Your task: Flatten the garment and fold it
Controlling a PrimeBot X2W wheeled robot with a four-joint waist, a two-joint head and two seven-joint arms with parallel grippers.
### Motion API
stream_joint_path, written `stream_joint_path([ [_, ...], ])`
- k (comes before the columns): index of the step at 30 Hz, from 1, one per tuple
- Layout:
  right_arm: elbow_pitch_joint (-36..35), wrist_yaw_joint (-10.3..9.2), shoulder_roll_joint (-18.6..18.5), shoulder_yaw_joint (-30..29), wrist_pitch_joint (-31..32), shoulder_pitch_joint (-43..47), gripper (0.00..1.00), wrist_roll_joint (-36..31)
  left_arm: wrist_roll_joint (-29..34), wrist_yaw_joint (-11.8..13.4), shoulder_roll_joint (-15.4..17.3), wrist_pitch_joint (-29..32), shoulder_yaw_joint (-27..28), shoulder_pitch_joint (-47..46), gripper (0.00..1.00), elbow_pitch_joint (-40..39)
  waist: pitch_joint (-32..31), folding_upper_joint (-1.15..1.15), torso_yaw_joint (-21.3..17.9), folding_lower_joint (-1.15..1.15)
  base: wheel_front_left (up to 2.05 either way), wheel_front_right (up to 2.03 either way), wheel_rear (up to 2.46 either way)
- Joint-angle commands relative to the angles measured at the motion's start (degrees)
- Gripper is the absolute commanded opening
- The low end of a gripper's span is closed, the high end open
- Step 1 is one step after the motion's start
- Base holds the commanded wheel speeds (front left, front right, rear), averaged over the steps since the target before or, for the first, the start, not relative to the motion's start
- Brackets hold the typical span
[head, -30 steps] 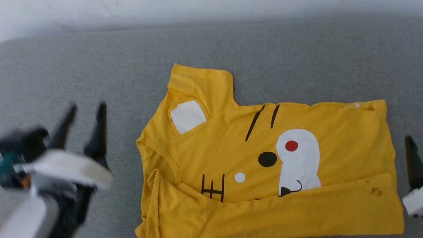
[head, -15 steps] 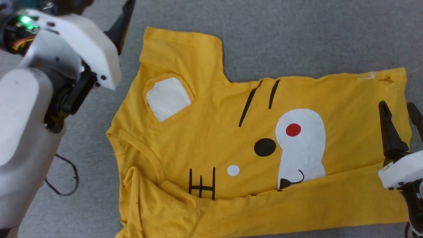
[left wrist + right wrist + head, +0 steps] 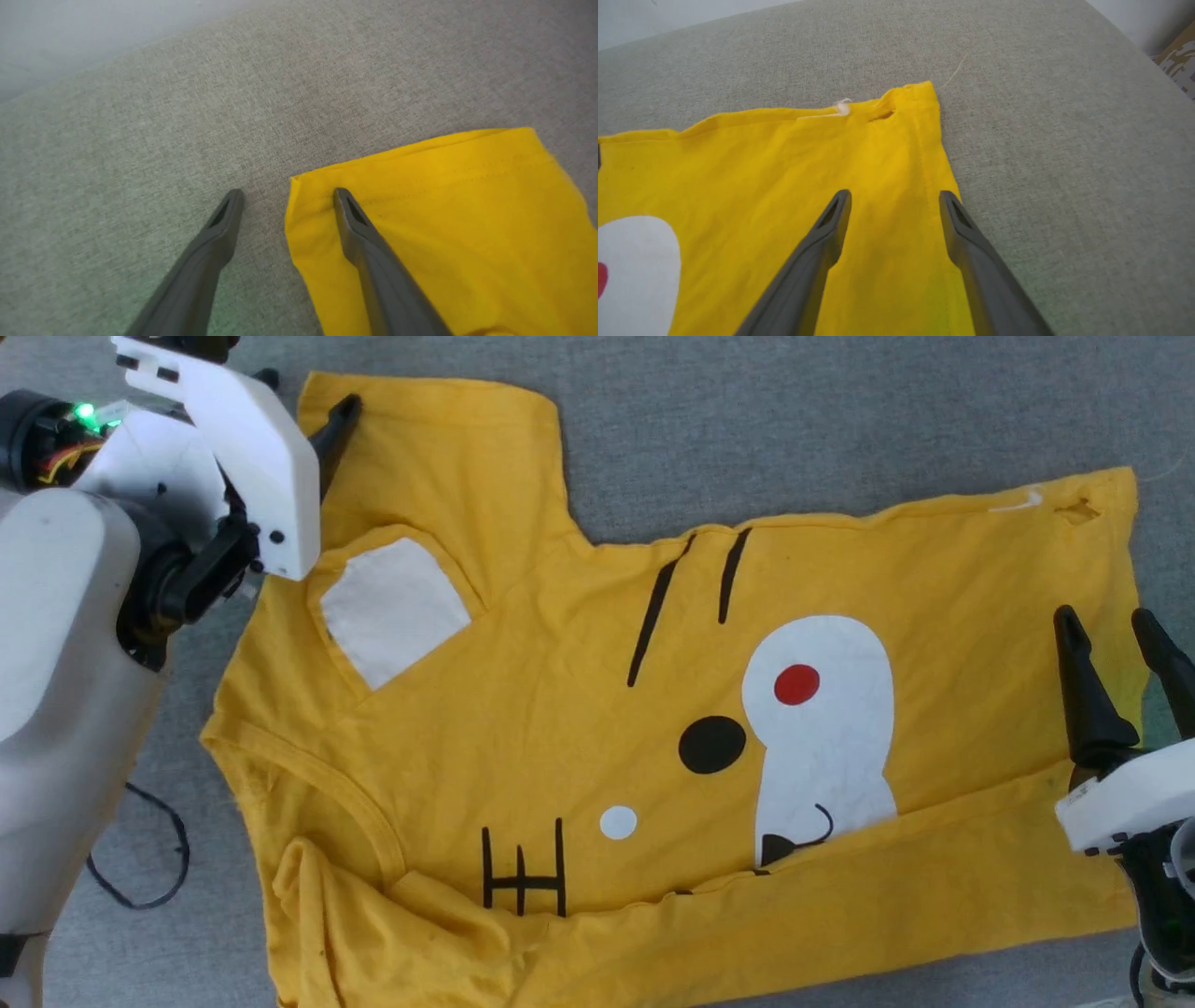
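1. Grey fabric surface (image 3: 840, 411): carrying everything listed.

2. Garment (image 3: 560, 709): lying print-up across the middle of the surface, reaching towards its near edge. Its long axis is running left to right, with the collar pointing to the robot's left and the hem to its right. One sleeve is pointing at the far edge. The near long side is lying doubled over in a band, covering the lower part of the tiger face.

3. Left gripper (image 3: 287, 191): fingers apart, holding nothing and straddling the sleeve's far left corner, one over cloth and one over bare surface.

4. Right gripper (image 3: 895, 192): fingers apart, holding nothing and hovering over the hem strip short of its far corner.

5. Black cable (image 3: 140, 887): looping on the surface beside the collar end.

6. Small tear (image 3: 882, 115): showing near the hem's far corner.

Handling note: the step appears to be taking hold of the far side for the next fold. Each gripper is best closing on both layers right at its edge. Both should then be lifting together and keeping the cloth taut, so the far edge is landing parallel to the near band.
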Motion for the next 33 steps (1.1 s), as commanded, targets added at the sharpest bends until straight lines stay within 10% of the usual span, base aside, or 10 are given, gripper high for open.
stream_joint_path([
  [1, 0.26, -0.06, -0.27, 0.09, -0.32, -1.29, 1.0, 0.29, -0.31, 0.06, 0.15, 0.51, -0.24, -0.36, 1.0, 0.71, 0.93, 0.0, -0.84, 0.0, 0.0, 0.0, 0.0],
  [2, 0.37, -0.06, -0.29, 0.09, -0.38, -1.43, 1.0, 0.32, -0.49, 0.07, 0.17, 0.84, -0.35, -0.17, 0.11, 1.13, 1.06, 0.0, -0.89, 0.0, 0.0, 0.0, 0.0],
  [3, 0.52, -0.06, -0.34, 0.07, -0.4, -1.58, 1.0, 0.33, -0.94, -0.06, 0.14, 1.29, -0.42, 0.12, 0.0, 1.47, 1.11, 0.0, -0.91, 0.0, 0.0, 0.0, 0.0],
  [16, -0.81, -0.06, -8.29, -0.32, 3.72, -10.52, 1.0, 1.82, -1.62, 0.17, -0.33, -3.07, 0.23, 2.64, 0.0, 1.1, -3.05, 0.0, 1.18, 0.0, 0.0, 0.0, 0.0],
  [33, 16.44, -0.06, -14.69, 0.89, 19.55, -20.12, 1.0, 6.05, -1.44, 1.05, -1.27, -3.38, -0.36, 1.58, 0.0, -0.7, 0.43, 0.0, 4.27, 0.0, 0.0, 0.0, 0.0],
])
